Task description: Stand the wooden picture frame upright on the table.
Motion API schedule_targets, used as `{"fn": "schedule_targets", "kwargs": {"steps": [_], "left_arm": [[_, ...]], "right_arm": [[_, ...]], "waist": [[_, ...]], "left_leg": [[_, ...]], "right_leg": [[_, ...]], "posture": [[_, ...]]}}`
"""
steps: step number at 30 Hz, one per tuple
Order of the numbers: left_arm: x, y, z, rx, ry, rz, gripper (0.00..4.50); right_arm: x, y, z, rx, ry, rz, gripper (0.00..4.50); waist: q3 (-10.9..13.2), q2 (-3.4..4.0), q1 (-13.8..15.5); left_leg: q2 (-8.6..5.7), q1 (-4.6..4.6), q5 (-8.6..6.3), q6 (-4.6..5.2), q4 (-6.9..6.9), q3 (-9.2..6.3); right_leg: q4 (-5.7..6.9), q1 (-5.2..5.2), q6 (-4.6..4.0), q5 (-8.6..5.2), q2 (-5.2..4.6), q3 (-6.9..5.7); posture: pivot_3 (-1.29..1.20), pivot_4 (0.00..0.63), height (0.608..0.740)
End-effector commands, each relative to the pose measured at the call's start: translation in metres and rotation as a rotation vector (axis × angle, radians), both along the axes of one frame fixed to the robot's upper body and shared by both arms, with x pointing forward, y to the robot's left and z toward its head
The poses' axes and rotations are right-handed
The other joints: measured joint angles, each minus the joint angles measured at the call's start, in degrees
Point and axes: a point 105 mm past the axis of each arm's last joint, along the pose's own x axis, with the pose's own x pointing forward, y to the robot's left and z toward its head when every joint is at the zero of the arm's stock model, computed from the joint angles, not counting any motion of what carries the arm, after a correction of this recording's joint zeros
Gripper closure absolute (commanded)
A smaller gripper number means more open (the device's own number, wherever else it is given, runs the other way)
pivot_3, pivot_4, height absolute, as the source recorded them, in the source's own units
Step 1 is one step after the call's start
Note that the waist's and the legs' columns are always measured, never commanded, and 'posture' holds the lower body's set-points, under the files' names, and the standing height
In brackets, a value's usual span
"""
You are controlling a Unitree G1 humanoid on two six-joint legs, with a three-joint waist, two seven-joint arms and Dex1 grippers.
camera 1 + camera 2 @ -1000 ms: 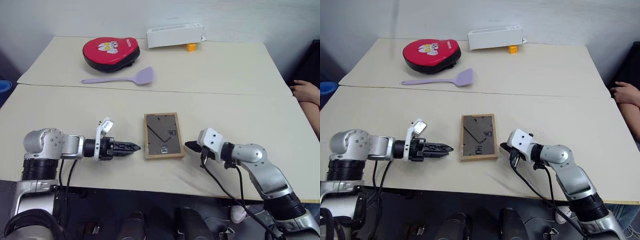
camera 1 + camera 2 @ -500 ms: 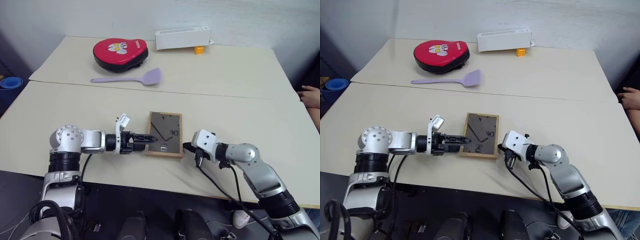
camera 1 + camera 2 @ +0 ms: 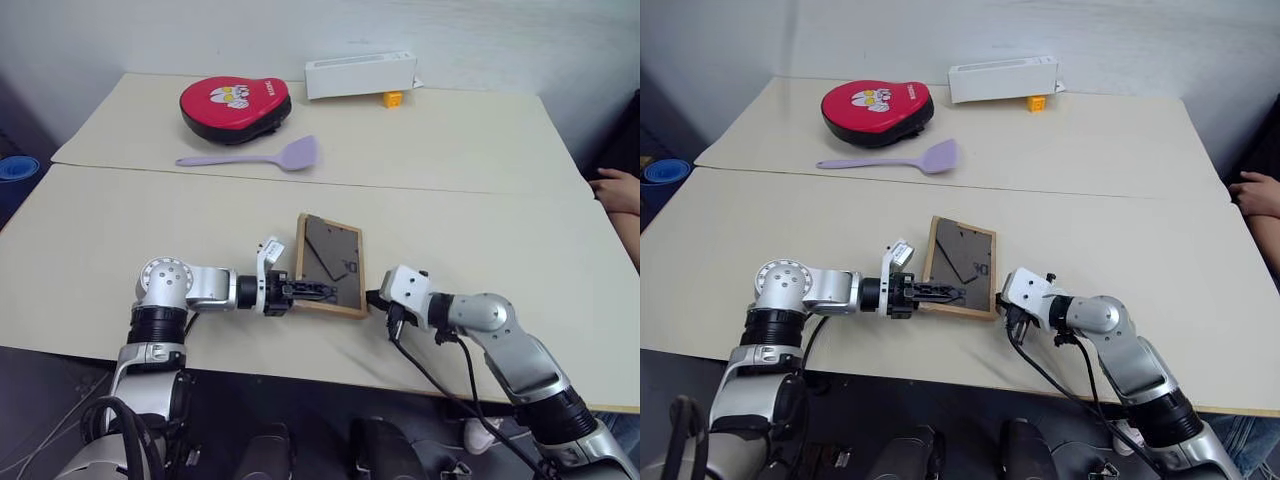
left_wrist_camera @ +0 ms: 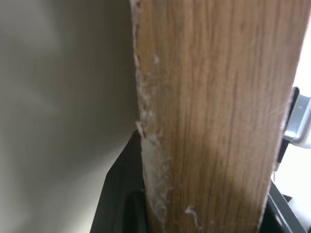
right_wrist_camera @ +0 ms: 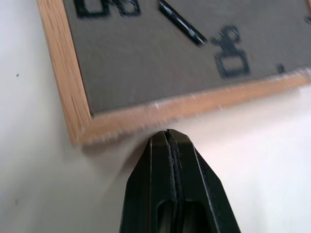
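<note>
Two grips: left fingers [image 3: 318, 291] clamp the back-up wooden picture frame [image 3: 330, 262]; right fingers [image 3: 373, 297] closed, empty.

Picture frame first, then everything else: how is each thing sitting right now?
wooden picture frame: back up, left edge lifted off the table.
left gripper: closed on the frame's left edge.
right gripper: shut, tip at the frame's right edge.
red pad: lying flat.
purple spatula: lying flat.
white box: lying on its side.
</note>
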Motion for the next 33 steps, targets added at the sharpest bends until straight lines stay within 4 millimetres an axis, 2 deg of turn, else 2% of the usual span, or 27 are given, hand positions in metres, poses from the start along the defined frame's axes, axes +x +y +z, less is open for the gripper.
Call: {"fn": "schedule_targets", "kwargs": {"steps": [1,3,6,9,13,16,24,30,33], "left_arm": [[0.002,0.017,0.022,-0.046,-0.265,0.063,3.34],[-0.003,0.025,0.030,-0.025,-0.527,0.026,3.34],[-0.008,0.030,0.022,0.041,-0.732,-0.049,3.34],[-0.006,0.028,0.016,0.076,-0.833,-0.087,3.34],[-0.005,0.018,0.017,0.055,-0.879,-0.104,3.34],[-0.011,0.012,0.015,0.052,-0.897,-0.150,3.34],[-0.017,0.006,0.009,0.069,-0.911,-0.195,3.34],[-0.016,0.006,0.013,0.031,-0.865,-0.166,3.34],[-0.017,0.009,0.010,0.065,-0.888,-0.194,3.34]], "right_arm": [[-0.014,-0.016,0.042,0.185,-0.017,0.057,4.22],[-0.028,-0.017,0.065,0.296,0.040,0.158,3.86],[-0.033,-0.007,0.085,0.392,0.124,0.221,2.85],[-0.030,0.014,0.099,0.389,0.131,0.301,1.77],[-0.011,0.043,0.112,0.406,0.094,0.322,0.44],[0.003,0.060,0.119,0.427,0.058,0.326,0.44],[0.002,0.086,0.123,0.460,0.052,0.398,0.44],[-0.010,0.089,0.126,0.481,0.054,0.473,0.44],[-0.002,0.078,0.123,0.480,0.035,0.409,0.44]], "waist": [[0.0,-0.01,-0.7],[0.0,0.00,-1.3],[0.0,0.02,-1.7],[0.0,0.01,-1.3],[0.0,0.01,-0.9],[0.0,0.00,-0.6],[0.0,0.01,-0.9],[0.0,0.01,-0.9],[0.0,0.01,-1.0]], "left_leg": [[0.02,0.00,0.00,-0.01,-0.04,0.02],[0.06,0.01,0.01,-0.05,-0.07,0.04],[0.19,0.16,0.06,-0.19,-0.16,0.12],[0.19,0.16,0.08,-0.19,-0.19,0.09],[0.18,0.03,0.01,-0.06,-0.22,0.08],[0.10,-0.10,-0.01,0.03,-0.16,0.01],[0.07,-0.16,-0.07,0.16,-0.07,0.02],[0.07,-0.16,-0.07,0.17,-0.03,0.00],[0.07,-0.17,-0.07,0.17,-0.03,0.00]], "right_leg": [[0.00,0.00,0.00,0.00,0.01,0.01],[-0.03,-0.02,0.00,0.00,0.05,0.02],[0.00,0.01,-0.10,-0.04,0.15,0.04],[0.01,0.01,-0.15,-0.04,0.11,0.03],[-0.07,-0.07,-0.15,-0.04,0.05,0.06],[-0.11,-0.10,-0.13,-0.03,-0.05,0.00],[-0.03,-0.09,-0.06,0.01,-0.07,-0.01],[-0.03,-0.09,-0.06,0.00,-0.08,-0.01],[0.00,-0.09,-0.06,0.01,-0.07,-0.01]], "posture": [[0.00,0.150,0.740],[0.00,0.150,0.740],[0.00,0.150,0.740],[0.00,0.150,0.740],[0.00,0.150,0.740],[0.00,0.150,0.740],[0.00,0.150,0.740],[0.00,0.150,0.740],[0.00,0.150,0.740]]}}
